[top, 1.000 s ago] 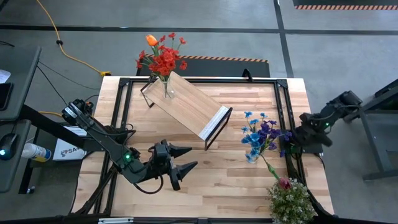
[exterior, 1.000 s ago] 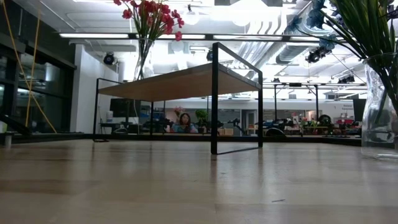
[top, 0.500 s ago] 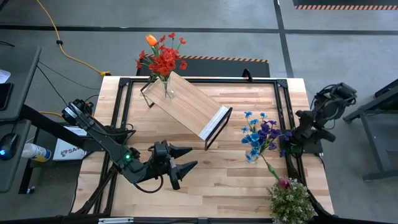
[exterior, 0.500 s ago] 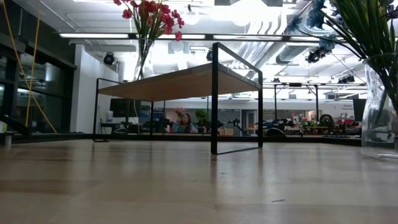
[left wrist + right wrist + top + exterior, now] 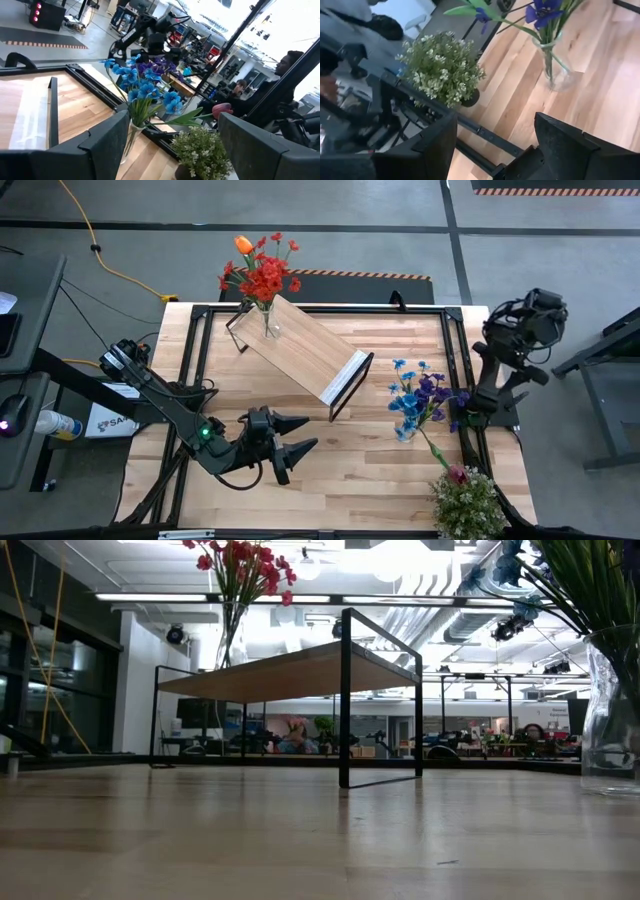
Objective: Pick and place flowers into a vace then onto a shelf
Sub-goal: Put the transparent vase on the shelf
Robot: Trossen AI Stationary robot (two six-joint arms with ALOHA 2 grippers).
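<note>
Lower left of the high view: left gripper point(image 5: 308, 432) high over the surface point(image 5: 360, 470), fingers spread and empty, aimed toward the right of the frame. Upper middle: shelf point(image 5: 300, 350) set at a slant, carrying at its upper-left corner a clear vase point(image 5: 268, 326) with red sprays point(image 5: 262, 280) and an orange tulip point(image 5: 243, 244), upright. Right of centre: second vase point(image 5: 404, 432) standing on the surface with blue and purple blooms point(image 5: 420, 395). Lower right: dark pink rose point(image 5: 457, 474) leaning out of a vase, long axis diagonal, stem end up-left in the second vase, bloom down-right touching or just beside the bushy green plant point(image 5: 468, 505). Far right: right gripper point(image 5: 495, 120) raised beyond the surface edge, fingers parted, holding nothing, looking down over plant and blue bouquet. Likely the nearer arm for the rose, which lies below and inward of it; needs a descent toward the stem, fingers crossing its diagonal
</note>
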